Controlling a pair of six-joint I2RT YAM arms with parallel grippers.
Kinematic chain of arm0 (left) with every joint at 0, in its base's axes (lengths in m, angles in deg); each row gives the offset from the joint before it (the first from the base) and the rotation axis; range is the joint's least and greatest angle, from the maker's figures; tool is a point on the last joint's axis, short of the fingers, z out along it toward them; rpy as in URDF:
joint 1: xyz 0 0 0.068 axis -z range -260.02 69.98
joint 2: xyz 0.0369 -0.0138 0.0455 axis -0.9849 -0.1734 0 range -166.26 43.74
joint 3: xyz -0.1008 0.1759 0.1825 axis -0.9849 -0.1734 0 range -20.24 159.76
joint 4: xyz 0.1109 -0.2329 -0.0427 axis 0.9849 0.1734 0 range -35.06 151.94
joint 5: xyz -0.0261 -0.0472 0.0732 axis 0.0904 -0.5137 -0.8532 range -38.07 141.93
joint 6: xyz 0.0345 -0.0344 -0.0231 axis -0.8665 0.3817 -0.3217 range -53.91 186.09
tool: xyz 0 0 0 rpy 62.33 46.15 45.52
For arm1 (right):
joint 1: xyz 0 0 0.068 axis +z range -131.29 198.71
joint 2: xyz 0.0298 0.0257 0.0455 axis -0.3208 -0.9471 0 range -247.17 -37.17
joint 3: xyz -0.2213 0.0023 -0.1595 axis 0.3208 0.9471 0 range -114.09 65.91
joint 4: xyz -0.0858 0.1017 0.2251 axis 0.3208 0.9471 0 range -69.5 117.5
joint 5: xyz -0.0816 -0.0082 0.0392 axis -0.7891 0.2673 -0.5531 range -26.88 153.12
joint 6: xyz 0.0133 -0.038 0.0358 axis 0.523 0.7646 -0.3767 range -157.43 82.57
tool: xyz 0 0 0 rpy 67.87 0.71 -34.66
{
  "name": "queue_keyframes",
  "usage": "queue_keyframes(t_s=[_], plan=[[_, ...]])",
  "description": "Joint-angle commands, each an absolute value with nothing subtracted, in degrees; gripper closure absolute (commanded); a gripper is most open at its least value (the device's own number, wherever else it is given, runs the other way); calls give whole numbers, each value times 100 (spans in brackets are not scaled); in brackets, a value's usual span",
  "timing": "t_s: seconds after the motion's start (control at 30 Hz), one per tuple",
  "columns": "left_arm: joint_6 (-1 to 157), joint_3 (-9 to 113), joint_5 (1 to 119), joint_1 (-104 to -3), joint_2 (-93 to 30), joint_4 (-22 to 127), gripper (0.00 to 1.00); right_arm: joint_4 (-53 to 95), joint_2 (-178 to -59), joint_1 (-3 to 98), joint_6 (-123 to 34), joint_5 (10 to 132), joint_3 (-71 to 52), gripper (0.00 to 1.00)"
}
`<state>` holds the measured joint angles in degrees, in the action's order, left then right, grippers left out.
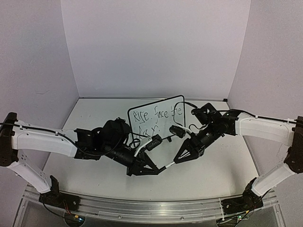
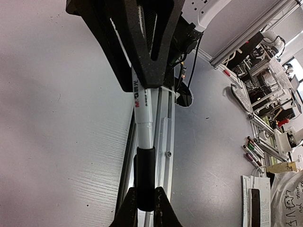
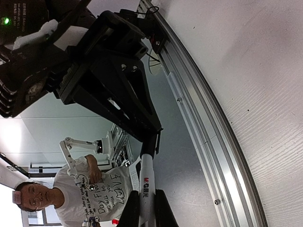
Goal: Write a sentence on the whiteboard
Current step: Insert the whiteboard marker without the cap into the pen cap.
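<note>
At the bottom of the top view a ribbed aluminium rail [image 1: 151, 208] is running along the near edge of the table [image 1: 222, 161], whose matte white top is showing a faint wood grain. Just above the rail, at lower centre, the two black, wedge-shaped grippers are meeting tip to tip. The left gripper [image 2: 146, 203] is clamping the glossy black cap [image 2: 145, 175] of a marker [image 2: 144, 113]. The right gripper [image 3: 144, 208] is gripping the marker's smooth white barrel, which is carrying red and black print. The marker is lying in a straight line between the two sets of fingers.

Behind them, at the centre of the frame, the whiteboard [image 1: 161, 125] is standing on the table and tilting slightly. It is a small glossy white rectangle in a thin black frame with rounded corners. The sentence [image 1: 156, 115] is running across it in thin black handwriting on two lines, roughly "Rise. face the" over "day". Its lower edge is hiding behind the arms. Plain pale lilac walls [image 1: 156, 47] are closing in the back and sides.
</note>
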<state>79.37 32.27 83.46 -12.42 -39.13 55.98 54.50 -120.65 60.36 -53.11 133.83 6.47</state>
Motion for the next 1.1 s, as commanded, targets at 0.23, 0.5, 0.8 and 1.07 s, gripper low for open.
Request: queue_keyframes(t_s=[0.23,0.5,0.8,1.07], plan=[[7903,3725,8339,-1210,-4068,5236,100,5425,-12231,6393,-5298,12657,283,100],[7958,3742,8274,-1208,-4091,5101,100,5416,-12373,6624,-5281,12535,228,100],[7905,3850,8106,-1212,-4079,4899,100,5381,-12502,6746,-5257,12567,227,100],[7866,3943,8060,-1209,-4097,4714,100,5218,-12559,6801,-5321,12662,266,100]])
